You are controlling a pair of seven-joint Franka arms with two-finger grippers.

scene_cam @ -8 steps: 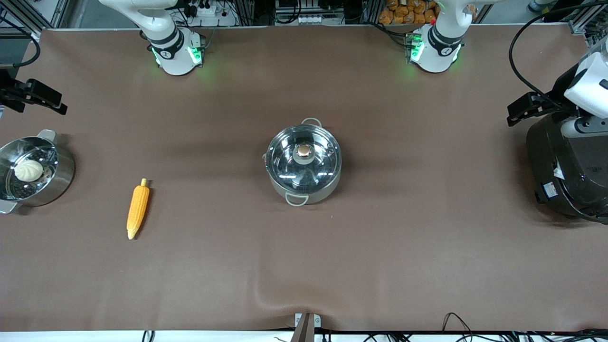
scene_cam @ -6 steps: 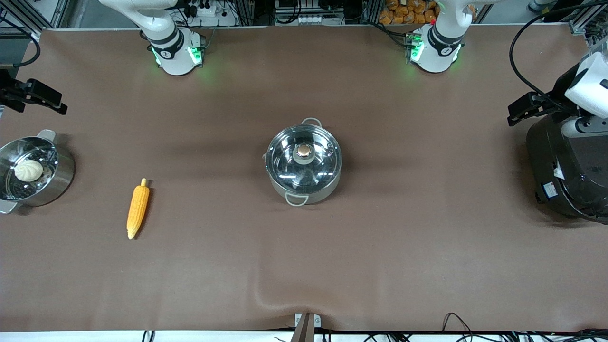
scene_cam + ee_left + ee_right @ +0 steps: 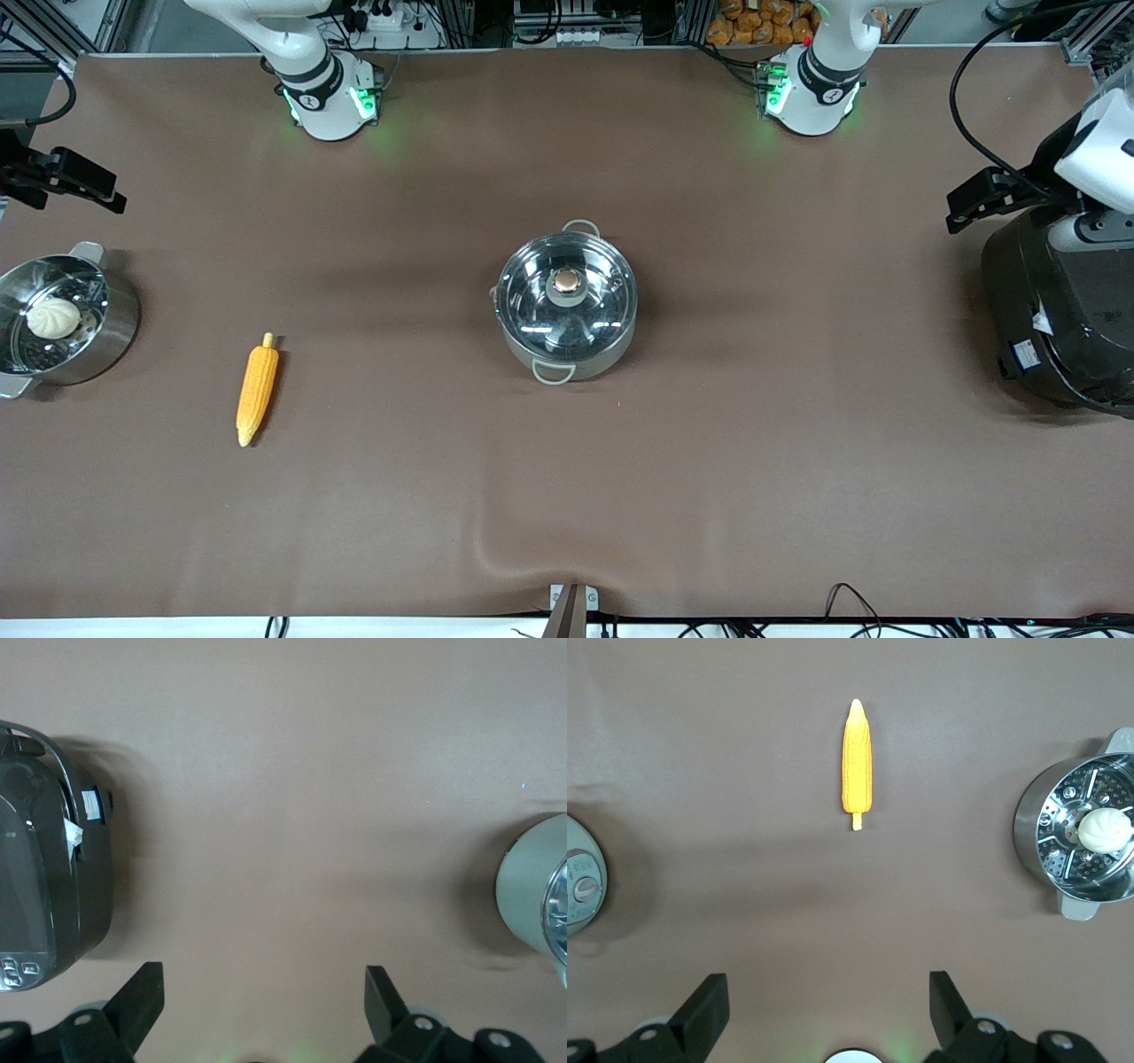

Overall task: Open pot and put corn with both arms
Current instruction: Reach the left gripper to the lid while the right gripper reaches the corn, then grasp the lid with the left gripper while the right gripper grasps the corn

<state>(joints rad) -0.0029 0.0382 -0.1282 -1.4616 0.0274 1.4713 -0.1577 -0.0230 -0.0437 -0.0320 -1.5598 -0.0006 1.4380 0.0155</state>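
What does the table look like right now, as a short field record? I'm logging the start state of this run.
pot: mid-table, glass lid on, knob up
corn: lying flat, toward the right arm's end, apart from the pot
steamer pot: at the right arm's end, white bun inside
rice cooker: at the left arm's end
left gripper: open, empty, up beside the rice cooker
right gripper: open, empty, up above the table by the steamer pot
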